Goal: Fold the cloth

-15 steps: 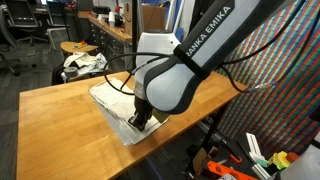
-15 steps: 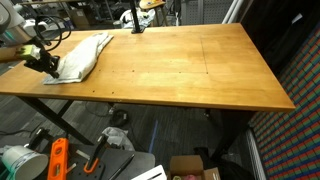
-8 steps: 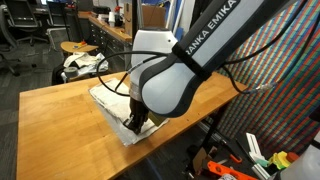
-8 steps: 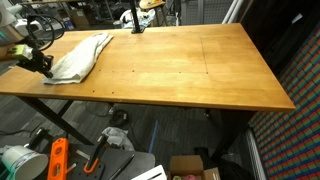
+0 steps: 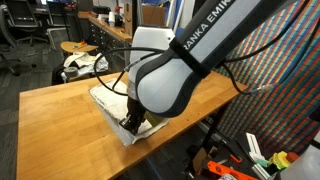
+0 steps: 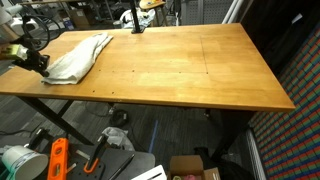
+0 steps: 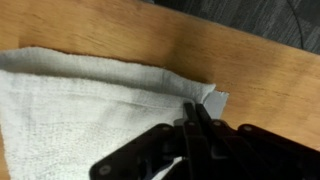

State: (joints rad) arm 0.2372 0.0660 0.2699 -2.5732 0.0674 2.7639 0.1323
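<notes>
Even indoor light is coming down from above, bright enough throughout. Table (image 6: 190,70) is showing a soft pale sheen across its middle in an exterior view; floor (image 6: 170,150) beneath is sitting in dimmer shade. Arm (image 5: 170,85) is looming close to the lens in an exterior view, its pale shell catching light on top and its underside going dark. Wrist view is looking soft and slightly blurred: cloth (image 7: 90,100) weave smearing, gripper (image 7: 197,115) reading as a near-black silhouette. All frames are looking coarse, low in detail.

White lettering "ANKA EMI", cut off, on arm (image 5: 205,25).
</notes>
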